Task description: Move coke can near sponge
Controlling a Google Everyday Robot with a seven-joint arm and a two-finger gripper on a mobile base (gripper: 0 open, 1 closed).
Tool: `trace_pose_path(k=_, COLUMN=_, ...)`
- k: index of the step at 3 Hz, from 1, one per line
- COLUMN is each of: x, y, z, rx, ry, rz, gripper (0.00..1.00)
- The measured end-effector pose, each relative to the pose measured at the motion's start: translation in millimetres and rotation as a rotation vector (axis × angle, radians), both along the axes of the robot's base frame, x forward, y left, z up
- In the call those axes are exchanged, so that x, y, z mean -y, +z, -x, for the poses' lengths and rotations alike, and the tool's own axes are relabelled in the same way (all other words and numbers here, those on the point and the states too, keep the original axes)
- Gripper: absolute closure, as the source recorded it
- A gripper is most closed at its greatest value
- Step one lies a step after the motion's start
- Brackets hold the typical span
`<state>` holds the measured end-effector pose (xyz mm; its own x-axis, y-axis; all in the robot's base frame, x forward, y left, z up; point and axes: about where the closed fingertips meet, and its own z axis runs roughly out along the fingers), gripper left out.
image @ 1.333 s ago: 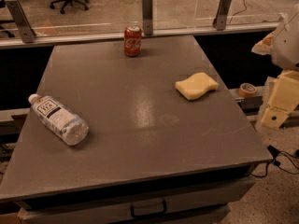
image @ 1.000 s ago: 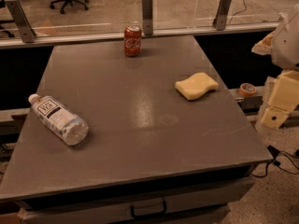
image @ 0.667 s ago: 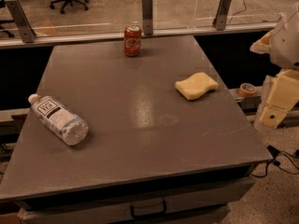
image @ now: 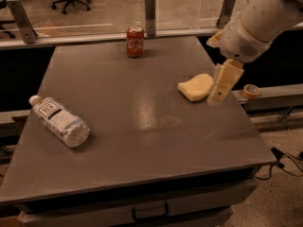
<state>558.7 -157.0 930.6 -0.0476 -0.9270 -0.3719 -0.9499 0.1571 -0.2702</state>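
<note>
The red coke can (image: 135, 41) stands upright at the far edge of the grey table (image: 142, 126), near the middle. The pale yellow sponge (image: 194, 87) lies flat near the table's right edge. My gripper (image: 222, 83) hangs from the cream arm that reaches in from the upper right. It is just right of the sponge, overlapping the sponge's right end in the view, and holds nothing. The can is far from it, to the upper left.
A clear water bottle (image: 59, 121) with a white cap lies on its side at the table's left. A roll of tape (image: 250, 91) sits on a ledge right of the table. A glass barrier with metal posts (image: 150, 7) runs behind the can.
The arm has swung left from beside the table to over its right edge, bringing the gripper next to the sponge. The can, sponge and bottle have not moved.
</note>
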Motion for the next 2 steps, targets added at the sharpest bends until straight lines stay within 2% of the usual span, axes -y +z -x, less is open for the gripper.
trace_pose_path(k=1, x=-53.6, y=-9.0, z=-71.4, rx=0.075, ry=0.026, rz=-0.11, gripper=0.0)
trace_pose_path(k=2, x=-53.6, y=-9.0, z=-71.0, rx=0.074, ry=0.027, rz=-0.109, gripper=0.0)
